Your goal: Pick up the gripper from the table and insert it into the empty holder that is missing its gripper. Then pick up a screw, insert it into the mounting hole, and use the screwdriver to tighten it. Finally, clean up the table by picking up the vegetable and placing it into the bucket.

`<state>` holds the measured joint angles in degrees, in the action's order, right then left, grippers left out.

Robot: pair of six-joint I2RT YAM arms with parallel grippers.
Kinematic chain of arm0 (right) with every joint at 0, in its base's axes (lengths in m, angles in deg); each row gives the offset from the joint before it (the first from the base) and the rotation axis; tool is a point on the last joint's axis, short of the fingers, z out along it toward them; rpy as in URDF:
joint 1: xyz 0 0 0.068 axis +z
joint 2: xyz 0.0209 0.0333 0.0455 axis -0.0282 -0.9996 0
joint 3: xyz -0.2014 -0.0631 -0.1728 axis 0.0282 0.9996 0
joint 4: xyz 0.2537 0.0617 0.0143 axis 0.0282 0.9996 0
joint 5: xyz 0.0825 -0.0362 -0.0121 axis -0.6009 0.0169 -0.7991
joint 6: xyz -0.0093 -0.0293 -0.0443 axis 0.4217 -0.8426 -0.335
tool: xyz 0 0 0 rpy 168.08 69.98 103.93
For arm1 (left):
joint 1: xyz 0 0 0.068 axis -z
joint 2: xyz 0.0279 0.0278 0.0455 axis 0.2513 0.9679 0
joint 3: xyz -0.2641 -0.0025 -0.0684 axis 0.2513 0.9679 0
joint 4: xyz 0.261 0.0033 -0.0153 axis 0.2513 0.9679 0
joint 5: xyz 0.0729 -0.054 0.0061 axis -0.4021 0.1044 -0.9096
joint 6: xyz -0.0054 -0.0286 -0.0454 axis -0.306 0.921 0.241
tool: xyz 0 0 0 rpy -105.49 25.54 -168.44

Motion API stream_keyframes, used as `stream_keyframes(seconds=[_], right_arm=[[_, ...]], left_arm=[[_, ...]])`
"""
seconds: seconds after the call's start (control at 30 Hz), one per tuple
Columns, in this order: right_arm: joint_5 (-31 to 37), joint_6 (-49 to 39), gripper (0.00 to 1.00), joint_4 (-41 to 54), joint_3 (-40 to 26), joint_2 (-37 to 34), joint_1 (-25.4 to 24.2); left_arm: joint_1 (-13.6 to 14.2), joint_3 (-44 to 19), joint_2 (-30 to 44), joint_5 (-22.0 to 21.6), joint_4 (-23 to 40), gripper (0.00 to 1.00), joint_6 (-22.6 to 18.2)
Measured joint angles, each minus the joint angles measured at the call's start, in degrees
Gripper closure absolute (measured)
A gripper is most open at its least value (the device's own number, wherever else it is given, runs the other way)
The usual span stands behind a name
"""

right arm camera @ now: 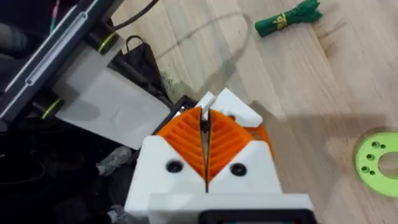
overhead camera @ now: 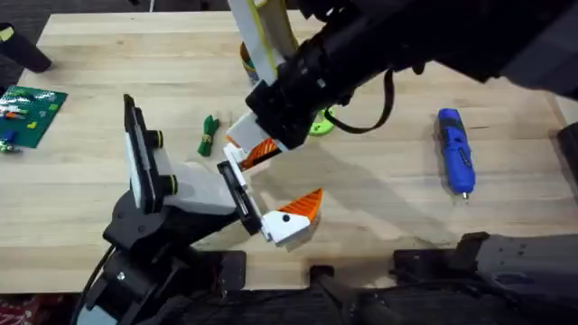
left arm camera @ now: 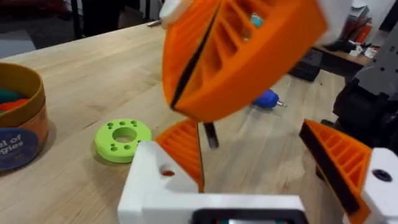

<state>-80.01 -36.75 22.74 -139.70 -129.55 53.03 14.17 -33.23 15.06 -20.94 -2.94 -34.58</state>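
My left gripper (overhead camera: 284, 176) (left arm camera: 249, 134) stands open; it is the white body with black plates. The gripper (left arm camera: 163, 177) (right arm camera: 231, 102), a white finger with an orange tip, sits in the black holder (overhead camera: 237, 191), its mounting hole showing bare. My right gripper (overhead camera: 256, 147) (right arm camera: 204, 119) hangs just above it, shut on a thin dark screw (left arm camera: 211, 135). The green vegetable (overhead camera: 209, 134) (right arm camera: 287, 18) lies on the table (overhead camera: 379, 208) to the left. At the right lies the blue screwdriver (overhead camera: 455, 149). The bucket (left arm camera: 34, 84) stands at the back.
A lime-green flat ring (overhead camera: 321, 124) (left arm camera: 123, 138) lies just behind the grippers. A green circuit board (overhead camera: 27, 113) rests at the far left edge. The right arm crosses the table's middle from the upper right.
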Motion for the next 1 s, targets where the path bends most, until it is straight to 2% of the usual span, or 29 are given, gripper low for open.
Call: stream_keyframes(seconds=[0.27,0.63,0.83,1.0], right_arm=[[0.0,-0.2,0.991,-0.1,0.0,-2.9,0.0],[0.1,-2.1,0.991,0.3,0.0,-3.0,0.0],[1.1,-4.2,0.991,5.1,0.0,-2.8,-0.6],[1.6,-5.0,0.991,8.9,0.0,-0.5,-3.1]], left_arm=[[0.0,0.0,0.0,0.0,0.0,0.015,0.0],[0.0,0.0,0.0,0.0,0.0,0.015,0.0],[0.0,0.0,0.0,0.0,0.0,0.015,0.0],[0.0,0.0,0.0,0.0,0.0,0.015,0.0]])
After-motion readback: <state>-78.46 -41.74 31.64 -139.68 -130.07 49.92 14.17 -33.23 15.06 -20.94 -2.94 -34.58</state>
